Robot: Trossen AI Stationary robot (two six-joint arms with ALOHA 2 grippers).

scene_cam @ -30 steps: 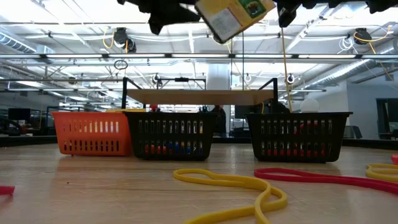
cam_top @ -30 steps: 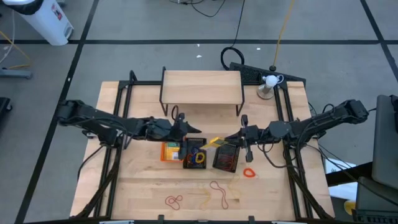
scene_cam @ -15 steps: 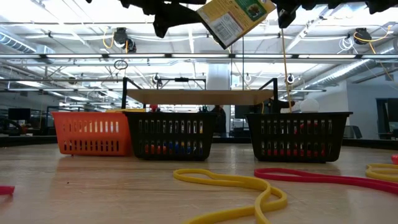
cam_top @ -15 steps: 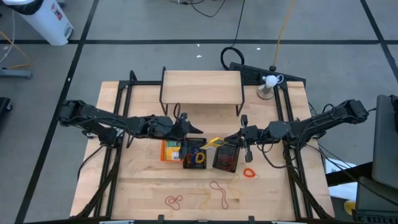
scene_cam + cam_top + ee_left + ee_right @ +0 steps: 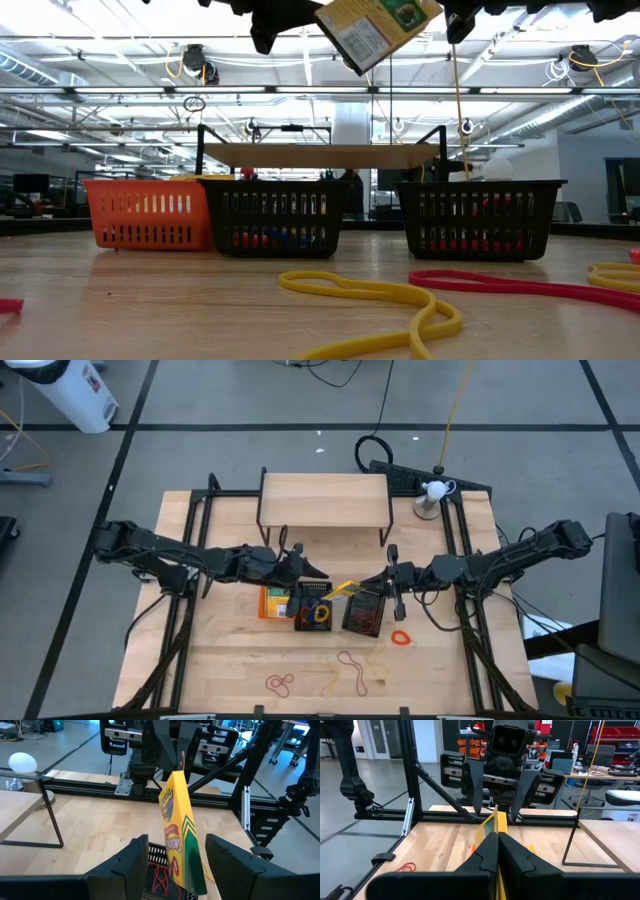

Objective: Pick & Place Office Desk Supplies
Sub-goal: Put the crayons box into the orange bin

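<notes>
A yellow-and-green pack [image 5: 345, 588] hangs in the air over the two black mesh bins [image 5: 313, 610] [image 5: 363, 612]; an orange bin [image 5: 275, 603] stands to their left. My right gripper [image 5: 368, 581] is shut on the pack. My left gripper [image 5: 305, 570] is open and faces it. In the left wrist view its fingers [image 5: 137, 865] stand either side of the pack's free end [image 5: 182, 855]; I see no touch. The low view shows the pack [image 5: 375, 30] tilted above the bins [image 5: 275, 215]. My right gripper pinches the pack between its two fingers [image 5: 485, 855] by the narrow end toward the table's right [image 5: 495, 822]. It comes in about level from the right side. The pack is lifted clear and slants down toward my left gripper.
A light wooden shelf with black legs [image 5: 325, 500] stands behind the bins. Loose rubber bands lie on the near table: orange [image 5: 400, 638], red [image 5: 280, 682], tan [image 5: 350, 670], and yellow [image 5: 380, 295] close to the low camera. A white object [image 5: 432, 490] stands at the far right corner.
My left gripper has moved a little toward the table's right, closing in on the pack's free end. The pack has tipped slightly in my right gripper's hold.
</notes>
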